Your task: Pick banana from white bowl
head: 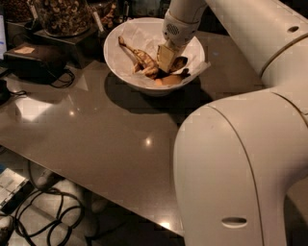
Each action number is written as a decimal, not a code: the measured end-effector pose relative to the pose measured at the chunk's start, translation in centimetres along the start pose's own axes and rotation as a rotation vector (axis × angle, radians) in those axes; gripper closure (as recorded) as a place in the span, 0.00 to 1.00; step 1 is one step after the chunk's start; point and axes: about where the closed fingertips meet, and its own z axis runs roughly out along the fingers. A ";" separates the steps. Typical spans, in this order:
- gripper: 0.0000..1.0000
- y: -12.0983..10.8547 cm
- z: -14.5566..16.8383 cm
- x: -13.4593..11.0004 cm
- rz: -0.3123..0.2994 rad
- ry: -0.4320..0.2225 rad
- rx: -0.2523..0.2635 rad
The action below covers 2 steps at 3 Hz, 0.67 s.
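Note:
The white bowl [113, 61], lined with crumpled white paper, stands at the far side of the brown table. A brown, overripe banana [142, 58] lies in it, its stem pointing to the upper left. My gripper [166, 60] reaches down into the bowl from the upper right and sits right at the banana's right end, beside some darker brown pieces [179, 64]. My large white arm [240, 158] fills the right side of the view.
A glass jar of nuts [61, 14] stands behind the bowl on the left, on a dark stand. A black device with a cable [34, 60] lies at far left. Cables [48, 206] lie on the floor beyond the table's near edge.

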 end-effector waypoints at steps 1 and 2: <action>1.00 0.2 -1.3 -0.5 -0.027 -0.057 -0.010; 1.00 0.2 -2.3 -0.8 -0.043 -0.098 -0.020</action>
